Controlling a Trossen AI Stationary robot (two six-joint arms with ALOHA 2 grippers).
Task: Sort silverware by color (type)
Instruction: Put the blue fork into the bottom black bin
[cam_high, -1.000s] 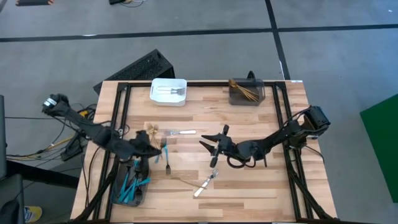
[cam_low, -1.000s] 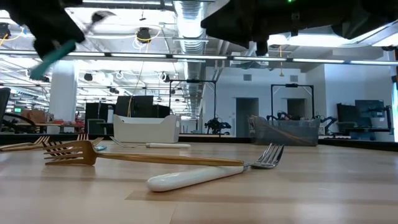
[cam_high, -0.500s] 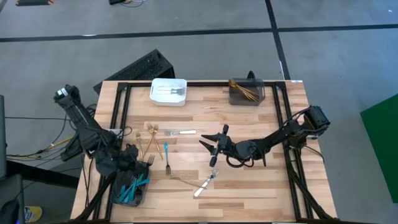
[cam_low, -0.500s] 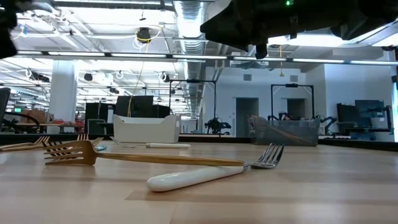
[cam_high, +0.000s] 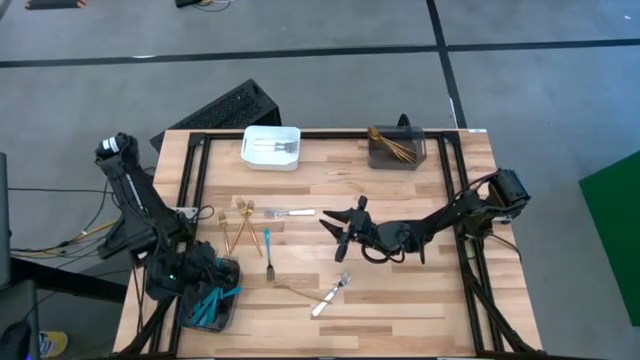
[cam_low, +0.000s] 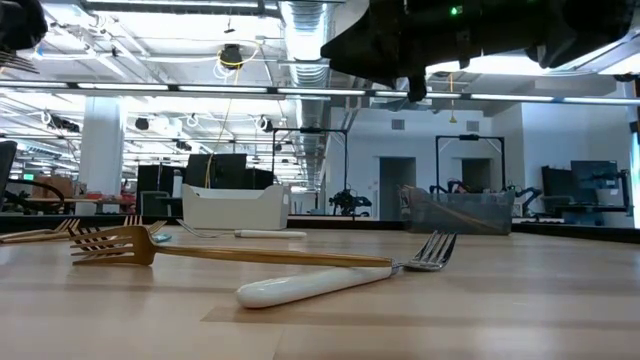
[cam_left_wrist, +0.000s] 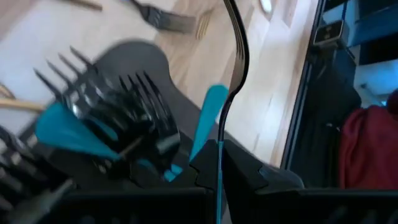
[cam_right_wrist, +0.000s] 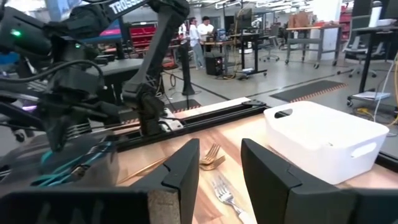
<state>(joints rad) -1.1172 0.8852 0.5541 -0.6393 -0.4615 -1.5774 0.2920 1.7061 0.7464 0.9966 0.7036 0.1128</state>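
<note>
My left gripper (cam_left_wrist: 219, 163) is over the dark grey bin (cam_high: 208, 305), fingers pinched on a blue-handled fork (cam_left_wrist: 231, 56). Tilted like that, it could catch the rim and spill onto the bench (cam_high: 420, 300). My right gripper (cam_high: 342, 226) waits mid-bench, fingers spread, empty.

White rectangular bin (cam_high: 271, 147) left of dark grey rectangular bin (cam_high: 396, 148) at table's (cam_high: 400, 310) far edge; loose silverware (cam_high: 268, 243) between arms.

The bench (cam_high: 420, 300) was pale striped wood with a black frame. A white bin (cam_high: 271, 147) held silver pieces, a dark grey bin (cam_high: 396, 148) gold ones, and another dark bin (cam_high: 208, 306) bright blue-handled ones. Beside the white bin lay gold forks (cam_high: 237, 222) and a white-handled fork (cam_high: 330, 295).
</note>
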